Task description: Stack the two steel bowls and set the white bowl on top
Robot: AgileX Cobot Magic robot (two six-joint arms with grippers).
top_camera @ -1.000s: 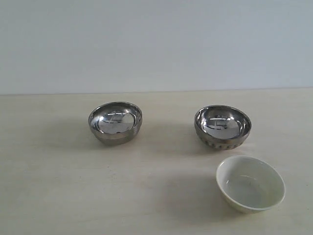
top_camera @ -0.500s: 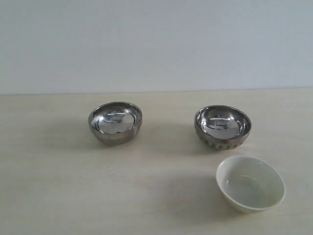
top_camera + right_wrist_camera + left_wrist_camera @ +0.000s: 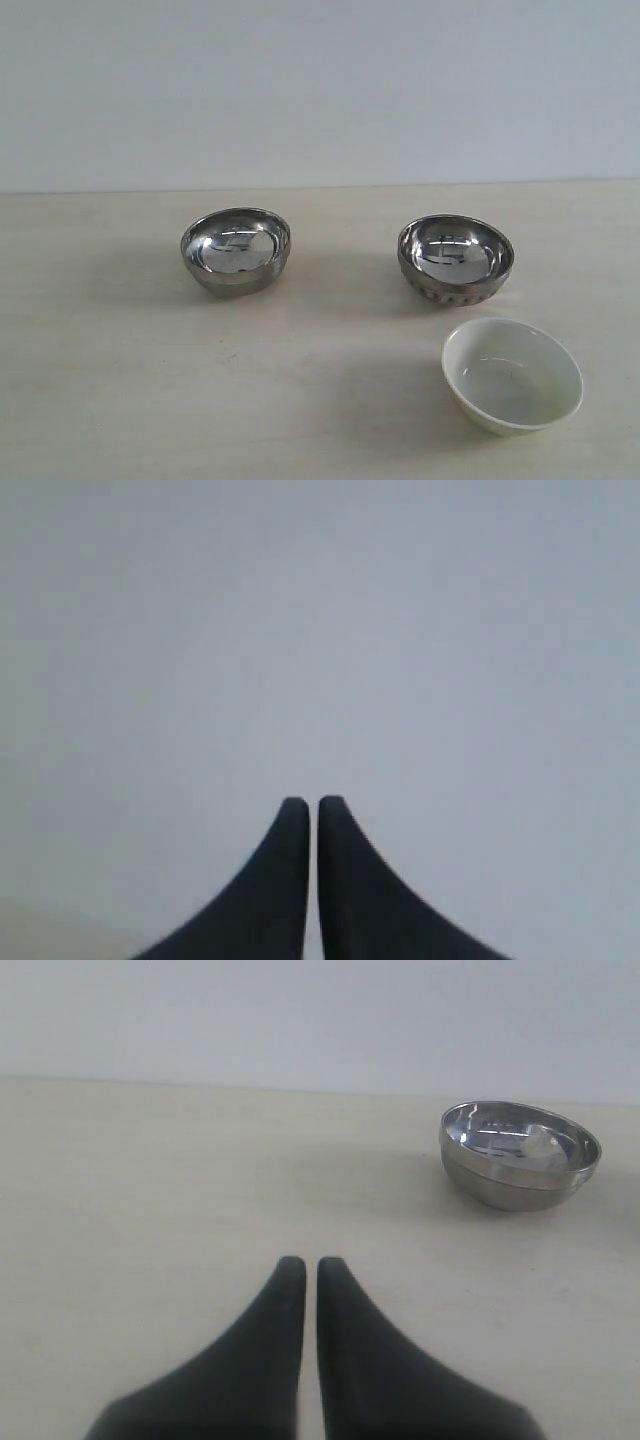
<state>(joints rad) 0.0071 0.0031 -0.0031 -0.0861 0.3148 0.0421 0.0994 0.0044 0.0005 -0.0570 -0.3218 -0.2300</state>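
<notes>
Two steel bowls stand apart on the pale table: a smooth one (image 3: 236,249) at centre left and a ribbed one (image 3: 455,259) at centre right. The white bowl (image 3: 512,374) sits in front of the ribbed one, near the right front. No arm shows in the exterior view. In the left wrist view my left gripper (image 3: 303,1263) is shut with nothing in it, held up over bare table, and the smooth steel bowl (image 3: 519,1153) lies well ahead of it and off to one side. My right gripper (image 3: 303,802) is shut and empty, facing only the plain wall.
A plain pale wall (image 3: 320,90) rises behind the table's far edge (image 3: 320,188). Bare table surface (image 3: 120,380) spreads across the left front and between the two steel bowls.
</notes>
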